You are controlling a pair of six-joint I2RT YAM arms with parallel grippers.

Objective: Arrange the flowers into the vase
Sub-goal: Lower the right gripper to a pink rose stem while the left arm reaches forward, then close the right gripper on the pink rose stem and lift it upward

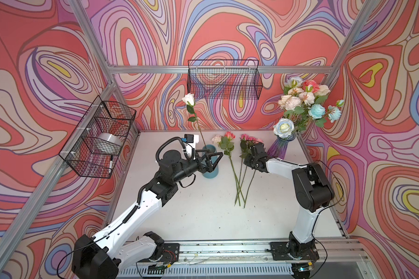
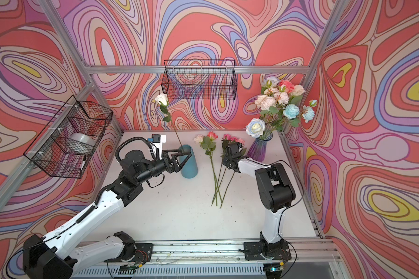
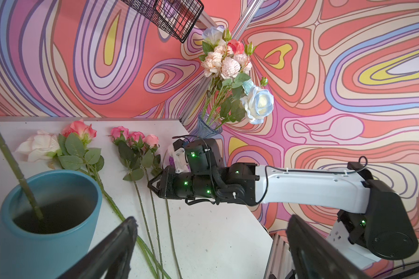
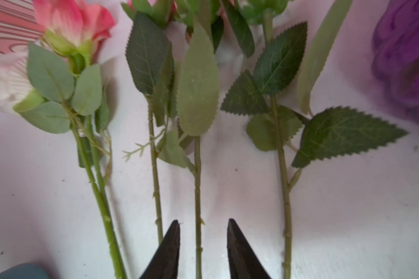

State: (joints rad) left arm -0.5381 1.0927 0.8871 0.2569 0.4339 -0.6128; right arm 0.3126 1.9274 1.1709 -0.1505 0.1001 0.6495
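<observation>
Left gripper (image 1: 215,152) gapes wide at the mouth of the teal vase (image 1: 211,172), holding nothing and masking part of its wall. A white rose (image 1: 188,99) stands tilted in that vase. Beside it, five loose flowers (image 1: 225,142) lie on the table (image 1: 179,217), their stems crossing toward its bare front half. Right gripper (image 4: 203,222) straddles one stem with its jaws apart and not touching it. Both top views hide its tips. The purple vase (image 1: 277,149), in the far right corner, holds the bouquet (image 1: 300,99).

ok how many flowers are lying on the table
5: a white rose and a coral rose side by side near the teal vase, then three pink roses by the right hand; none seem hidden.
</observation>
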